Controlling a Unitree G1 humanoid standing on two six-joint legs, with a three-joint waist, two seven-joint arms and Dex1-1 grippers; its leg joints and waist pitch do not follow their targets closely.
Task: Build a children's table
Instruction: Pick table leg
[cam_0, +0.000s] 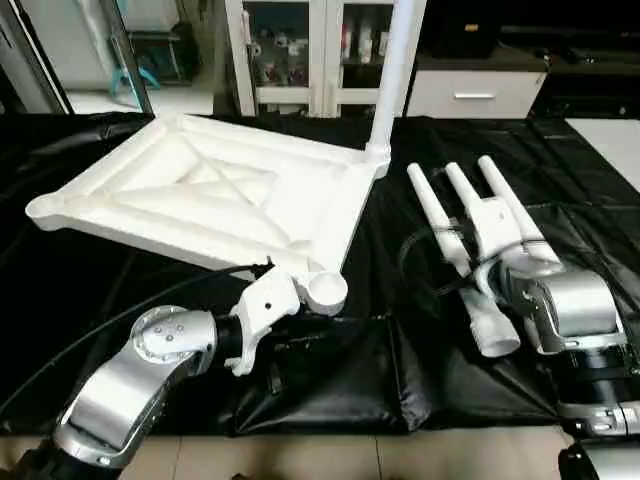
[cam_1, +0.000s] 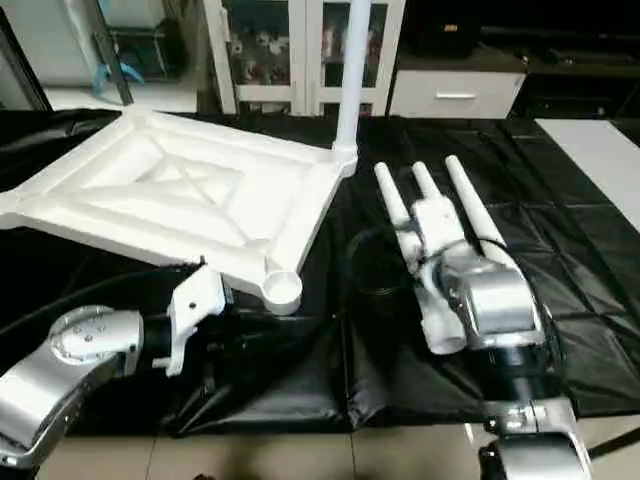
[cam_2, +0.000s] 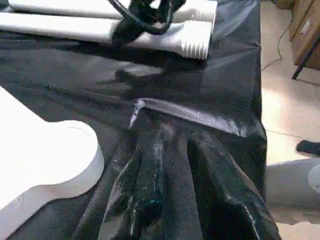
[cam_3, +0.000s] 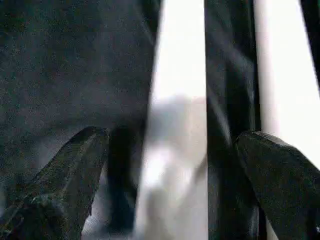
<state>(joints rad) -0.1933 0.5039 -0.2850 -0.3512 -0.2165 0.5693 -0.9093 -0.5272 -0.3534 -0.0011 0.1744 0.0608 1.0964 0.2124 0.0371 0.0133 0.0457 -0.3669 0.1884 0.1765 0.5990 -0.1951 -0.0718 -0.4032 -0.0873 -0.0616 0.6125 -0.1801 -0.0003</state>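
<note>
The upright leg (cam_0: 392, 70) is cut off by the top edge.

The white plastic rectangular tabletop with X-ribbed underside (cam_0: 215, 195) takes up the left half of the black-draped bench (cam_0: 590, 200), tilted, with one upright white tube leg (cam_0: 392, 70) blocking its far right corner. Three loose white tube legs (cam_0: 455, 215) lie side by side to its right, leaving a narrow strip of bare cloth between them and the tabletop's edge, and open cloth further right. The right tool (cam_3: 172, 165) stands wide apart astride one lying leg, and rumpled cloth folds (cam_2: 170, 180) bunch at the near edge.
</note>
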